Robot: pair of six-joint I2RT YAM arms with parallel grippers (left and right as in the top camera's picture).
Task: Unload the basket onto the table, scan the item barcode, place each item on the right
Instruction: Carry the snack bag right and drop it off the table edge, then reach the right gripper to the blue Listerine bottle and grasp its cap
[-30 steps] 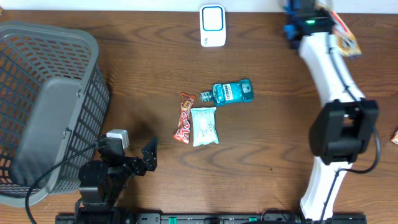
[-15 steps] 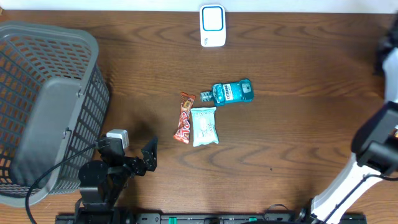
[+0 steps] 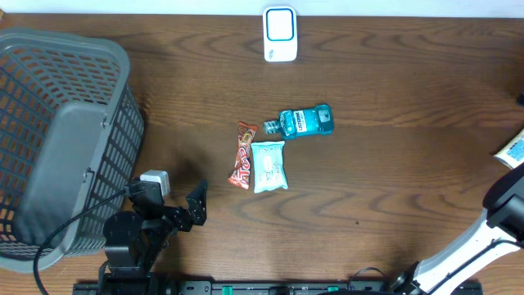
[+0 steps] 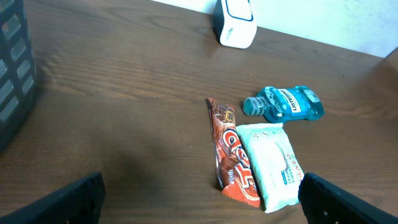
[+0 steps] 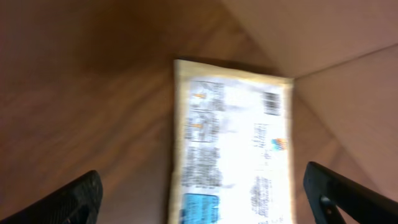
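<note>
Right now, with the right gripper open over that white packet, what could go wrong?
1. The white packet lies under the open right gripper at the far right of the overhead view, partly out of frame, and the wrist view is blurred: a grasp may miss.
2. The candy bar and wipes pack lie touching: picking one could drag the other.
3. The mouthwash bottle lies on its side and could roll if nudged.

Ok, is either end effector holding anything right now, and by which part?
Nothing is held. The left end effector is open and empty. The right end effector is open too, its fingers clear of the white packet below it.
</note>
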